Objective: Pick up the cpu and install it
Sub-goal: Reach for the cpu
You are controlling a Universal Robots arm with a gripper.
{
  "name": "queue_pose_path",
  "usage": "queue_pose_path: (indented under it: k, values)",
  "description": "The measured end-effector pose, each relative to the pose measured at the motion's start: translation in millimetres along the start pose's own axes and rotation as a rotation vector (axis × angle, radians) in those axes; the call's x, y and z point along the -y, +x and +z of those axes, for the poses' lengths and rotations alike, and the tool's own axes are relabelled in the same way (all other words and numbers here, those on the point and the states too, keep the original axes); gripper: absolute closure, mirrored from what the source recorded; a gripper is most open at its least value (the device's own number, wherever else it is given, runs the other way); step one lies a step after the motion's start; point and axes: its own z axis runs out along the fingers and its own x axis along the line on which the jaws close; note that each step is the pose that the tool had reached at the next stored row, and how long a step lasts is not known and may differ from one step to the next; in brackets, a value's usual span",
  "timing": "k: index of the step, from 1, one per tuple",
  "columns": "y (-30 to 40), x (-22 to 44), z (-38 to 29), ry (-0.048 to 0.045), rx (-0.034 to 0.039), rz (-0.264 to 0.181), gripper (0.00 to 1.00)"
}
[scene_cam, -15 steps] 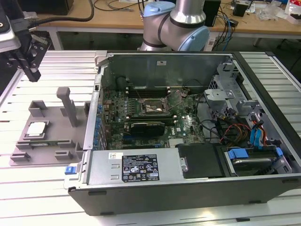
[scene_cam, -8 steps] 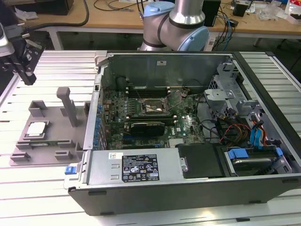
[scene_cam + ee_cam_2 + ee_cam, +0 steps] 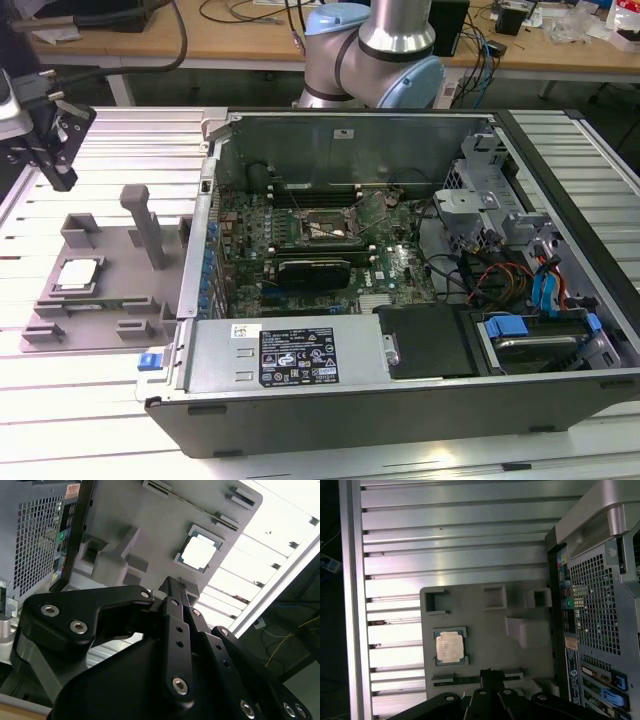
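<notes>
Exterior view first: the small square silver-topped cpu (image 3: 78,275) lies flat, lid up, seated in a pocket of the grey plastic fixture plate (image 3: 110,250) at the exterior view's left. It's square, so no long axis to call. The black gripper (image 3: 58,170) hangs above it, well apart. The slotted aluminium surface (image 3: 110,130) carries the plate and the open black computer case (image 3: 400,410), green motherboard (image 3: 400,265) inside. A wooden desk (image 3: 250,40) with cables stands behind.

Second wrist view: jaws together, gripping nothing, gripper (image 3: 172,585) short of the cpu (image 3: 198,552).

First wrist view: gripper (image 3: 490,674) near the cpu (image 3: 450,646), not touching.

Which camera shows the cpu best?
The first wrist view: the cpu faces the camera squarely, unblocked. The second wrist view shows it washed white; the exterior view, aslant on the grey tray at its left.
</notes>
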Motion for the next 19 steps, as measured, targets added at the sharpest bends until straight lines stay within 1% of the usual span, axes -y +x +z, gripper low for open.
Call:
queue_pose_path:
  k: [5,9,14,16,18,19]
  values:
    - [1.1,1.3,8.6,0.0000,0.0000,0.000,0.89]
    - [2.3,2.3,13.6,0.0000,0.0000,0.000,0.89]
    - [7.6,3.2,25.5,0.0000,0.0001,0.000,0.89]
    - [8.5,3.4,27.5,0.0001,0.0000,0.000,0.89]
    - [11.0,3.5,30.7,0.0000,0.0001,0.000,0.89]
    - [11.2,3.6,31.2,0.0002,0.0000,0.000,0.89]
